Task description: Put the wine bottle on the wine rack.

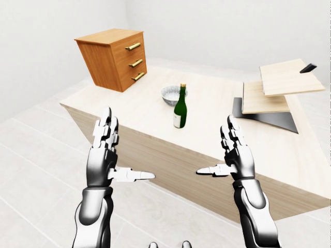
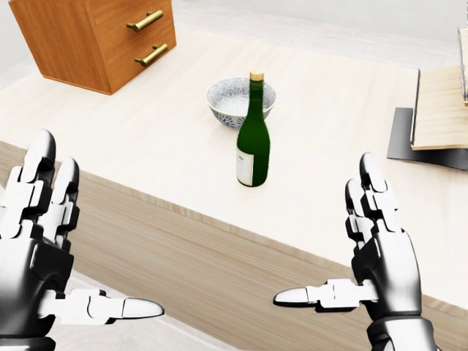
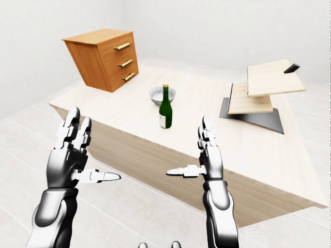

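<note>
At the bottom of the head view, 2 silver robot hands are raised side by side, palms facing each other. The left hand (image 2: 40,256) is spread wide, fingers pointing up and thumb pointing right, and it holds nothing. The right hand (image 2: 373,263) mirrors it, fingers up and thumb pointing left, also fully spread and empty. Both hands hang off the near edge of a pale wooden table (image 2: 139,146), apart from everything on it.

Farther in, near the middle of the tabletop, the wine bottle (image 2: 253,135) stands upright (dark green glass, a gold cap, a white label low on its body). It sits between the 2 hands in the view but well beyond them. Just past the bottle, slightly to its left, is a grey patterned bowl (image 2: 232,99); whether the 2 touch cannot be told.

At the table's far right is the wine rack (image 1: 274,93), 2 tilted light wood slabs on a dark base, well apart from the bottle. At the far left corner stands an orange-brown chest (image 1: 111,58) with 3 drawers and gold handles. Pale floor tiles (image 1: 36,170) surround the table.
</note>
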